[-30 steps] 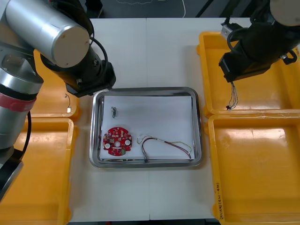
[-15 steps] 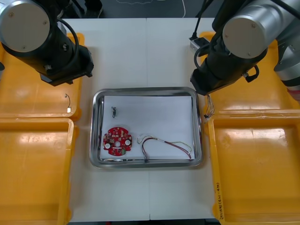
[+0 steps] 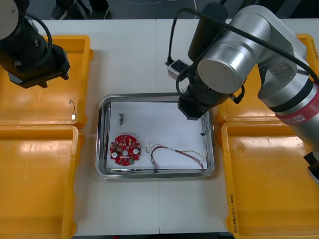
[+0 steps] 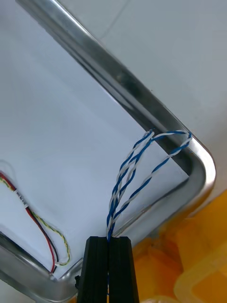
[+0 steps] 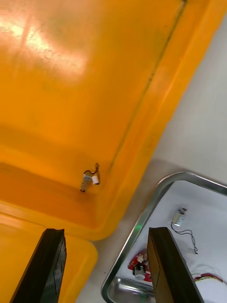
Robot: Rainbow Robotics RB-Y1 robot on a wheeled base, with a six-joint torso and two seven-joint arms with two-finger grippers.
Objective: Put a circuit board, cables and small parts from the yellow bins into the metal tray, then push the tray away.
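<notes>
Above the right side of the shiny metal tray with a white inside, in the middle of the light worktop: right gripper, black fingers pressed together on a twisted blue and white cable. Hangs down from the fingertips in twisted strands, bends over near the tray's rounded corner and ends close to the rim there; hard to tell whether touching the metal. Seen from above, hangs below the right arm as a thin dark strand just inside the tray's right rim. Already lying in the tray: a round red circuit board at the near left, a red and yellow cable looped along the near edge just to the right of it, and a small metal part with a thin wire toward the far left, apart from the board. Over the far yellow bin on the left: left gripper, fingers spread wide, holding nothing. Beyond those fingers, on the bin floor near the wall that faces the tray, another small metal part with a short black wire. Next to that bin, toward the robot, a second yellow bin. Across the tray on the right, a near yellow bin and a far right yellow bin, the latter partly under the right arm.
</notes>
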